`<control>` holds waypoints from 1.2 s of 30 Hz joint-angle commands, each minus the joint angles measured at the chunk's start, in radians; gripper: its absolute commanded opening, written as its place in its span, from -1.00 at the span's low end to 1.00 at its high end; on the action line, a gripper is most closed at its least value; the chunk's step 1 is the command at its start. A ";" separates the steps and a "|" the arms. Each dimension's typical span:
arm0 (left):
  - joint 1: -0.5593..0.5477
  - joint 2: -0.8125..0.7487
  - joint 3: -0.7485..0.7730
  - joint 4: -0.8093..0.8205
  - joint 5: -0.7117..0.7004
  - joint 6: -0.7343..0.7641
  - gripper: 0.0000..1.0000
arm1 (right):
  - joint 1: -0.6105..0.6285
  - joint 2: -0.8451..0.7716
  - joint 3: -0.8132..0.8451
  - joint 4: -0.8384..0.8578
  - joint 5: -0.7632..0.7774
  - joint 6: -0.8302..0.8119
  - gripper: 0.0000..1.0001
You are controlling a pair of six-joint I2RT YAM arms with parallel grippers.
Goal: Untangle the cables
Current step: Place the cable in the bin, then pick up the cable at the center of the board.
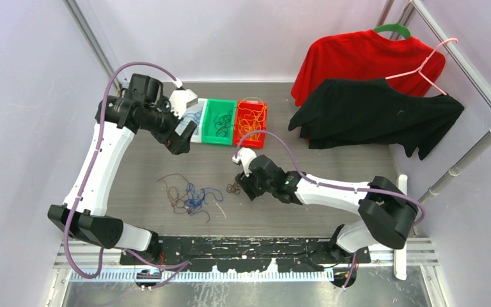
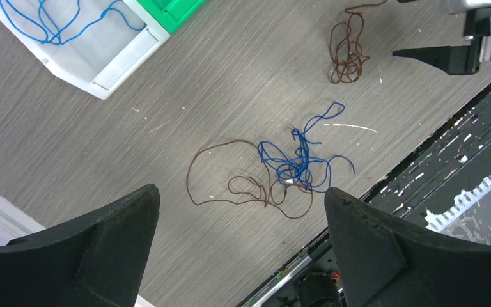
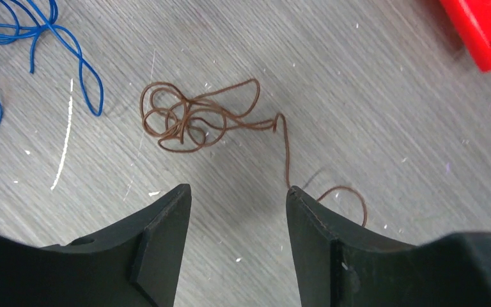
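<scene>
The right jaws stand partly open, low over the desk (image 1: 147, 166), and hold nothing. A small brown clump (image 3: 185, 118) of cable lies just in front of them; its tail seems to pass under one finger (image 3: 332, 243). To the left lies a loose tangle of blue and brown cables (image 2: 281, 169). The left jaws are wide and empty, high above the white bin (image 2: 112, 73) with blue cable. Beside it stand a green bin (image 1: 220, 139) and a red bin (image 1: 249, 144), both with wires.

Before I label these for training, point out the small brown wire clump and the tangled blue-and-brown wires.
Small brown wire clump (image 3: 184, 121): right wrist view, its knotted centre.
Tangled blue-and-brown wires (image 2: 294, 171): left wrist view, the blue knot.
</scene>
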 commanded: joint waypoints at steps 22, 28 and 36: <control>0.006 -0.081 -0.088 0.017 0.137 0.024 0.99 | -0.055 0.130 0.117 0.155 -0.137 -0.194 -0.96; 0.005 -0.131 -0.175 0.062 0.189 0.026 1.00 | -0.061 0.020 0.082 0.172 -0.178 -0.136 -0.98; 0.007 -0.195 -0.254 0.132 0.302 -0.011 0.98 | -0.091 -0.051 0.074 0.181 -0.187 -0.083 -0.98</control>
